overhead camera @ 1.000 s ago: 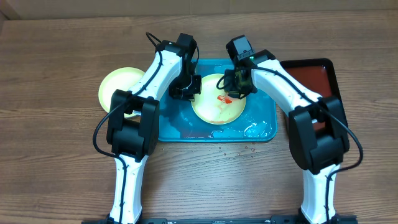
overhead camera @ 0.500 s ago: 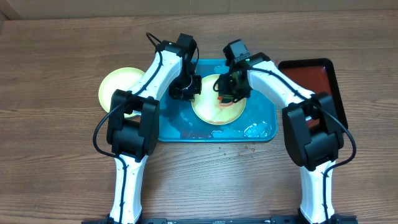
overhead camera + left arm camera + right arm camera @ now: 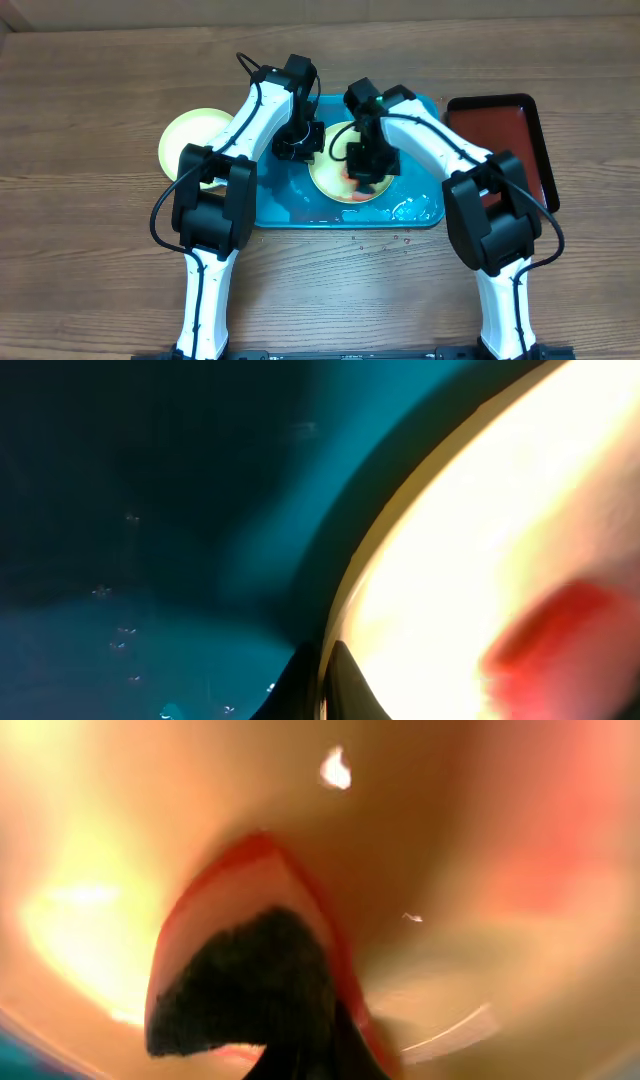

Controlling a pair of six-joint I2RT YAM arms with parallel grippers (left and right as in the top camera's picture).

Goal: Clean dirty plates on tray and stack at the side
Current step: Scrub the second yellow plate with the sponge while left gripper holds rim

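Looking down from above, I see the blue tray (image 3: 280, 205) in the middle of the table (image 3: 100, 250), with one pale yellow plate (image 3: 330, 186) lying flat in it, at its centre. My left gripper (image 3: 298, 148) sits at that plate's left edge. Its wrist camera shows the fingertips (image 3: 345, 678) pinched closed on the rim, with a blurred red smear (image 3: 560, 630) further in on the plate. My right gripper (image 3: 365, 170) is down over the plate's centre. Its jaws are closed on a dark, rough pad (image 3: 240, 980) that presses on the plate surface, with red around the pad's edge. I cannot tell whether the pad is a sponge or a cloth. The tray floor looks wet, with bright puddles near its front right corner (image 3: 415, 210). A second yellow plate (image 3: 185, 140) lies on the bare table just left of the tray, partly hidden by the left arm. A dark-red tray (image 3: 510, 125) sits to the right.
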